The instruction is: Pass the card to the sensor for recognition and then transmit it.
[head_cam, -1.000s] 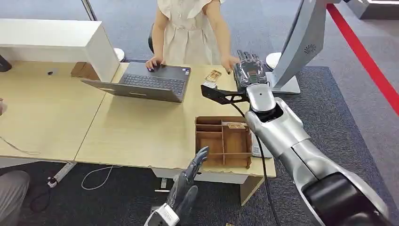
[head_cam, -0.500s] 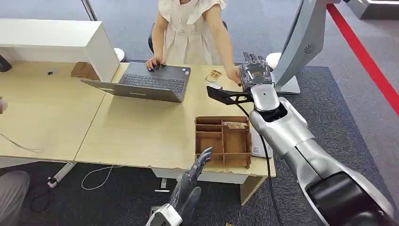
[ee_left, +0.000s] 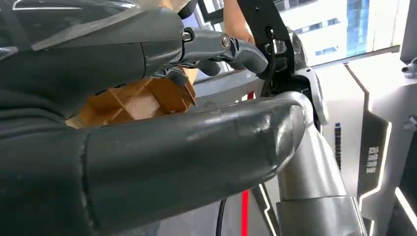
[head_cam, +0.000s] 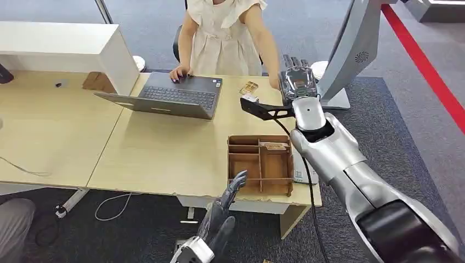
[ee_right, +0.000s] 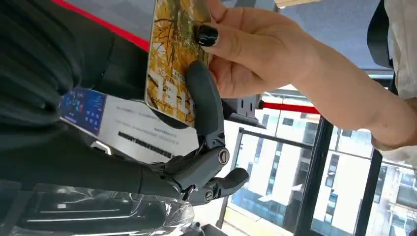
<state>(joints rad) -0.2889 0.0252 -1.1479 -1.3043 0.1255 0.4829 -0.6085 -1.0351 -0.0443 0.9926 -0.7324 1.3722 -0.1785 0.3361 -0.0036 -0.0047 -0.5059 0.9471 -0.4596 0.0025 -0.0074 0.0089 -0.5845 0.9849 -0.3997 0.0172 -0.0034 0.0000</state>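
The right hand [head_cam: 296,82] is pinching the card [ee_right: 175,59] over the table's far edge, while a person's hand [ee_right: 246,46] is gripping the same card. The left hand [head_cam: 222,215], fingers apart and holding nothing, is hanging below the wooden table [head_cam: 164,153]'s near edge, beside the divided tray [head_cam: 260,164]. Grey carpet [head_cam: 406,120] is lying open on the right.

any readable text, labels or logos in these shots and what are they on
Card, pinched by the right hand and by a person's hand: large printed characters, turned sideways and partly covered by a finger, not readable.
White board behind the card: a line of small dark print, too blurred to read.
Grey stand: a round spiral logo, no words.
Grey panel: a small vertical label, too small to read.
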